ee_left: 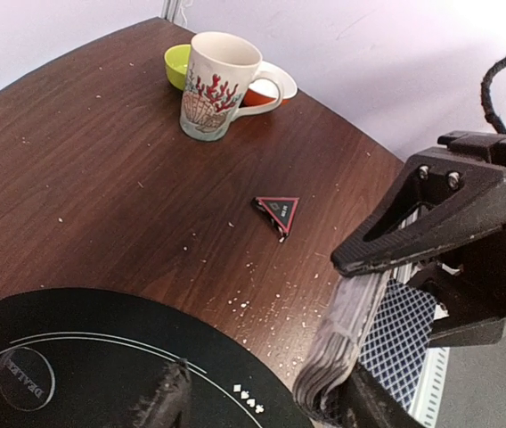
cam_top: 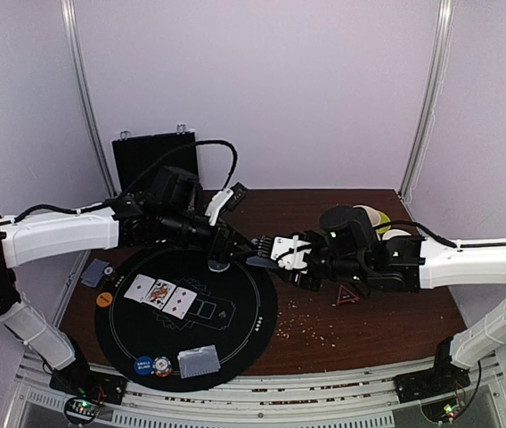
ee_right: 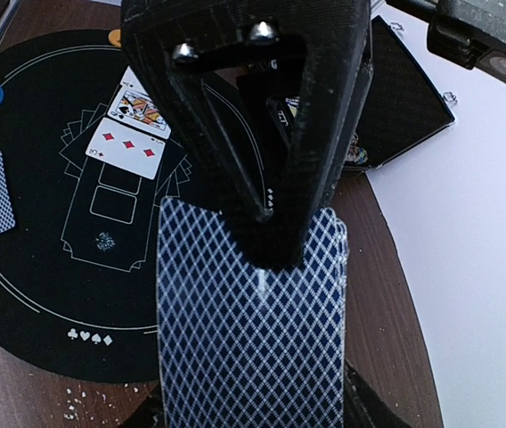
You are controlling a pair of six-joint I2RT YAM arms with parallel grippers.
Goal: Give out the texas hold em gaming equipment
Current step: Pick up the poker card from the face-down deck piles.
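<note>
Both arms stretched low and inward over the table [cam_top: 387,334], wrists nearly level, meeting above the far rim of the round black mat [cam_top: 235,334]. L gripper [cam_top: 224,256] reaching from the left, R gripper [cam_top: 269,260] from the right, tips close together.

Dark brown wood top, speckled w/ pale crumbs; pale lilac walls [cam_top: 280,89] behind, black case [cam_top: 150,156] standing at the back. On the mat: face-up cards [cam_top: 159,292] left of ctr, face-down card [cam_top: 198,361] at the near edge, beside it a blue disc [cam_top: 143,365] and a red-white disc [cam_top: 162,364]. Orange disc [cam_top: 103,300] at the mat's left rim. Clear disc [ee_left: 23,379] marked DEALER on the mat's far side. Off the mat, far right: patterned mug [ee_left: 217,85], and nearer a triangle marker [ee_left: 277,212].

R jaws clenched on the deck [ee_right: 253,330], blue-diamond backs up, one finger pressed flat across its top; deck held in the air over the mat's edge. L jaws spread wide, gripping nothing; deck's end near one L fingertip, contact unclear.
</note>
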